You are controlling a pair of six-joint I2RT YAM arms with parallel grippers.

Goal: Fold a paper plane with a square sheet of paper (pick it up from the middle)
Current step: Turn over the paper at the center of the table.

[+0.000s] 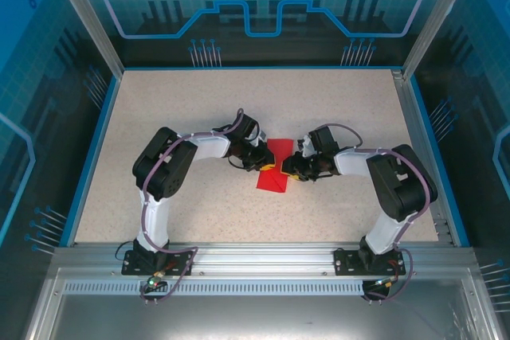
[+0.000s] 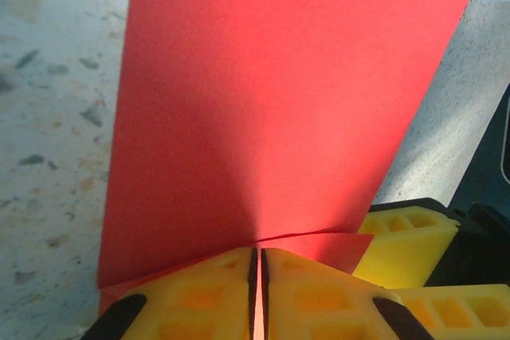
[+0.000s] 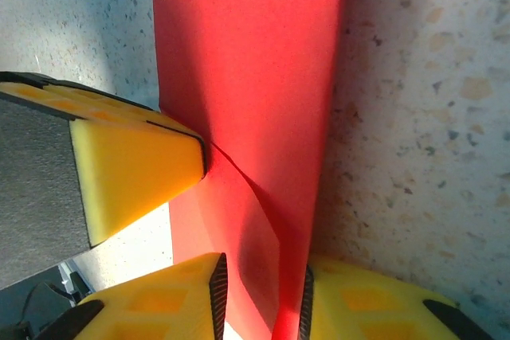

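The red square sheet of paper lies mid-table, folded over so that two layers show. My left gripper reaches it from the left. Its yellow jaws are nearly shut at the paper's left side, with a thin red strip showing between the pads. From the right comes my right gripper. Its jaws stand apart with a raised fold of the paper between them. The right pad touches the fold and the left pad is clear of it. The paper plane is still being folded.
The speckled beige table has a blue rim and transparent walls at the back and sides. A yellow finger of the right gripper sits close beside my left jaws. The left gripper's finger sits against the paper ahead of my right jaws.
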